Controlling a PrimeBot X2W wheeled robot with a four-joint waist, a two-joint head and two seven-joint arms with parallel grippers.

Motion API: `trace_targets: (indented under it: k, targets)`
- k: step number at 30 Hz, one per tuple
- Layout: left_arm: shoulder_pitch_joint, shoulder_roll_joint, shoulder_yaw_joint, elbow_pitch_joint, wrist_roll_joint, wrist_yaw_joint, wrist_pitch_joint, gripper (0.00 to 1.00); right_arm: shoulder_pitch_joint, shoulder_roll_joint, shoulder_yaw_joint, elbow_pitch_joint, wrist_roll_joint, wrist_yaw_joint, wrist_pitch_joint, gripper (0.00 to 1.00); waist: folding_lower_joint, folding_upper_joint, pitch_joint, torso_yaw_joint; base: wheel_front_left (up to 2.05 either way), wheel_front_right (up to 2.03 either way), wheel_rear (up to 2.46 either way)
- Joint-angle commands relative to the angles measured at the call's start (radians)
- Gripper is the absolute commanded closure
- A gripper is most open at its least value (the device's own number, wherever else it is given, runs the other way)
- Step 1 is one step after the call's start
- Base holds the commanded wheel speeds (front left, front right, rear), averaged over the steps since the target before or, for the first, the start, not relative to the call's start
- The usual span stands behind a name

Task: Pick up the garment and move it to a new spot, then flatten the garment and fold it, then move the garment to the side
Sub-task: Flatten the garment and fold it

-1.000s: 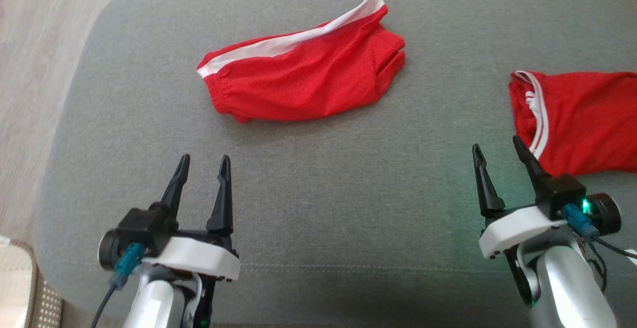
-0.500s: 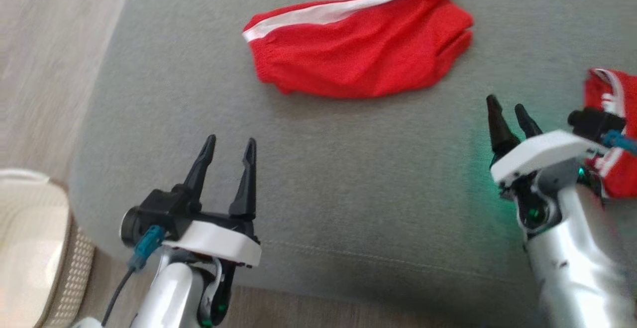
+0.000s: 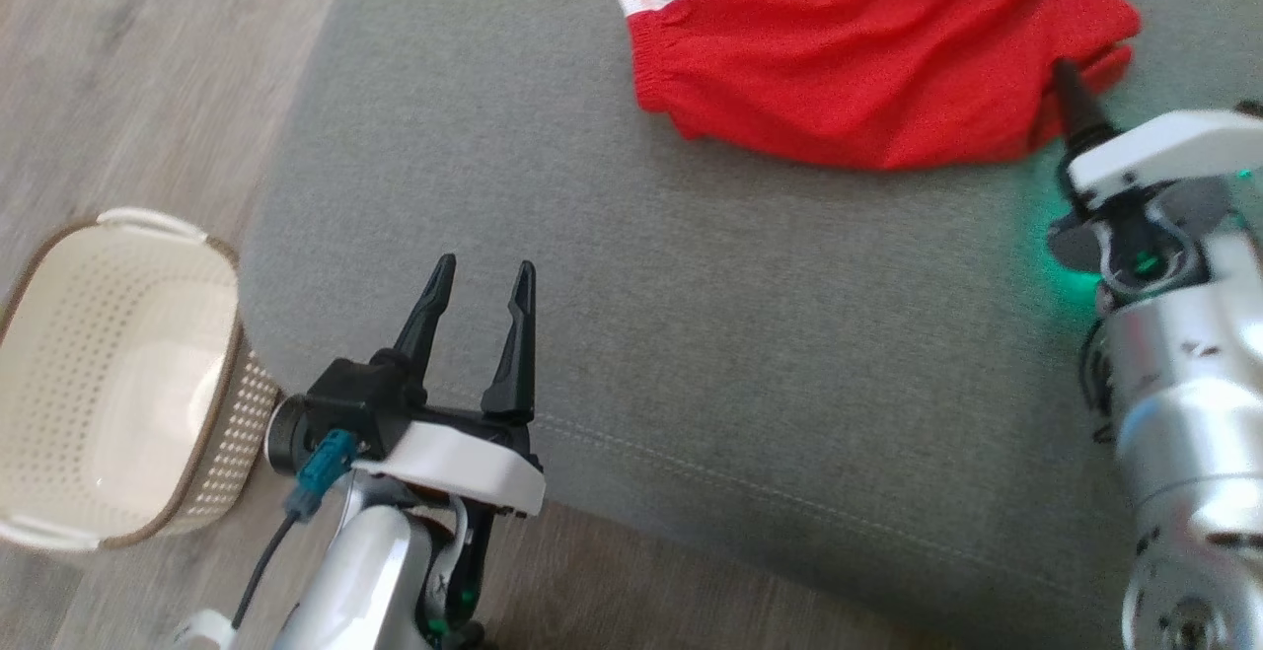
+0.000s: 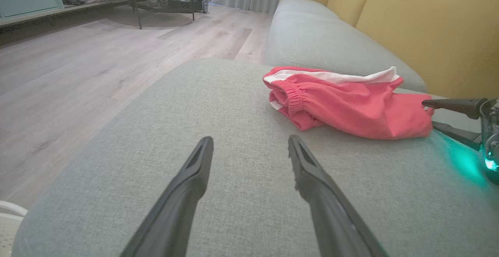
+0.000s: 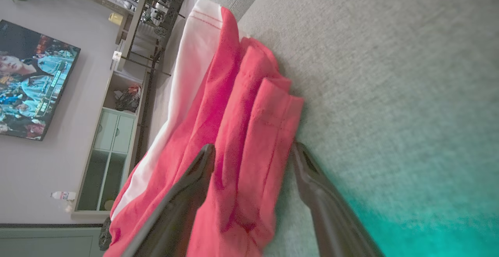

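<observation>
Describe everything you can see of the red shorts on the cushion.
The shorts are red, of a fine knit-looking cloth, with a white stripe along the far edge and a gathered elastic waistband at their left end in the head view. They lie folded over in loose, wrinkled layers on the grey cushion. The open right end effector straddles the layered hem end, one finger over the cloth, one beside it; not yet clamped.

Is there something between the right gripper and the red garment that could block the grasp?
Nothing visible blocks it. The right gripper is at the red garment, with its open jaws on either side of the garment's folded end, which lies on the grey cushion.
</observation>
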Motion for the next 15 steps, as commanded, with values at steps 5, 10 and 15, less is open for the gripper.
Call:
trace_targets:
  k: [5,10,15]
  targets:
    - [-0.037,0.005,0.015,-0.034,-0.017,0.012,-0.005,0.0,-0.06,0.009,-0.026,0.09,0.007,0.001,-0.007,0.0,0.0,0.0,0.024,0.039,0.0,0.0,0.0]
    - [-0.039,0.005,0.002,-0.041,-0.024,0.02,-0.005,0.0,-0.11,-0.01,-0.022,0.182,-0.036,0.001,-0.014,0.0,0.0,0.0,0.031,0.052,0.0,0.0,0.0]
    - [-0.043,0.005,-0.003,-0.044,-0.029,0.025,-0.005,0.0,-0.158,-0.017,-0.012,0.251,-0.072,0.001,-0.024,0.5,0.0,0.0,0.03,0.052,0.0,0.0,0.0]
